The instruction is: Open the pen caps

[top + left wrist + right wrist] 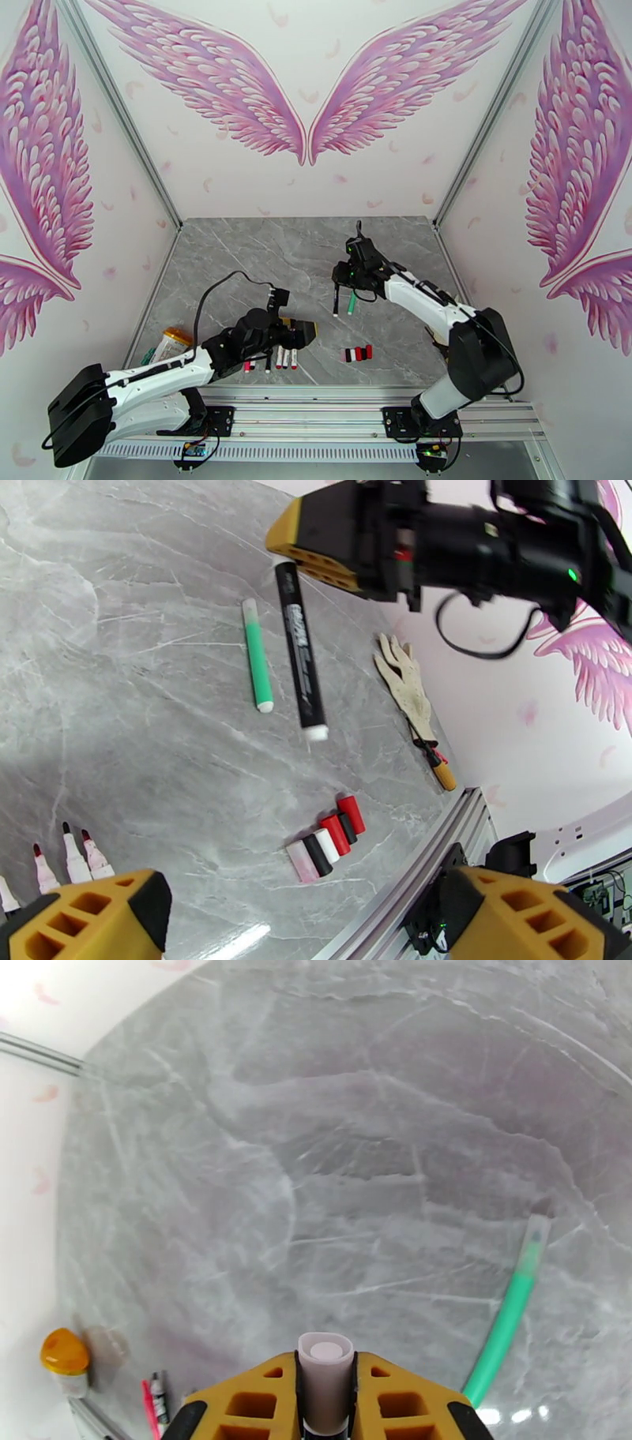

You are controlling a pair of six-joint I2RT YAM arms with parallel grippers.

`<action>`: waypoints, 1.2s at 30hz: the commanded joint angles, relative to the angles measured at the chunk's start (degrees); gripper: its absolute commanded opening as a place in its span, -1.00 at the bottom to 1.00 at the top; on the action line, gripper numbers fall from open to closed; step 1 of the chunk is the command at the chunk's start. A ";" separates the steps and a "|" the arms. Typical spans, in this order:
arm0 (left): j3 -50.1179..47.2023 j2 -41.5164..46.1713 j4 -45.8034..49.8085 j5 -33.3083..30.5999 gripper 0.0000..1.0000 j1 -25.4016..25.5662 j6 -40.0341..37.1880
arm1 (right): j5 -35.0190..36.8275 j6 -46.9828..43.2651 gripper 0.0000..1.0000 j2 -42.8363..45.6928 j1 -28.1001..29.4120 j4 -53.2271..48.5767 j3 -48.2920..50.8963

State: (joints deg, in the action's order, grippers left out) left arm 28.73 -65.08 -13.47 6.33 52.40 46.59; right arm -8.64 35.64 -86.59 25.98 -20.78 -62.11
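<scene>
White lettering (pixel 297 630) runs lengthwise along the barrel of the black pen (pixel 302 658), just below the fingertips of the right gripper (pixel 312 551) that grips it. It is too blurred to read. Nothing else bears legible text.

Green pen (pixel 505 1315) far tip blurred; uncapped pens (pixel 75 863) barrels hidden behind left end effector (pixel 304 902) (tips alone visible).

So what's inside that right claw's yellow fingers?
A black pen with a white end, clamped in the right gripper. The part of its barrel inside the grip is covered.
</scene>
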 commanded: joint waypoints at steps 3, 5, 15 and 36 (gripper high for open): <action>-0.34 -2.04 -9.12 8.06 0.82 -1.20 2.73 | -9.06 5.28 -0.63 9.60 1.56 10.62 7.04; -0.52 -2.85 -11.46 9.48 0.78 -1.72 3.94 | -10.96 7.33 -0.64 12.90 1.84 13.92 10.16; 0.48 -6.45 -21.96 13.96 0.56 -2.22 8.25 | -13.04 18.08 -0.68 25.42 3.73 29.53 23.07; 2.76 -9.87 -24.12 13.71 -0.10 0.40 7.52 | -7.79 23.03 -0.68 31.13 7.52 36.62 29.74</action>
State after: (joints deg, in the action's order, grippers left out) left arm 29.47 -74.52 -37.26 20.12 52.45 55.07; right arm -17.93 57.67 -56.38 32.82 14.24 -33.23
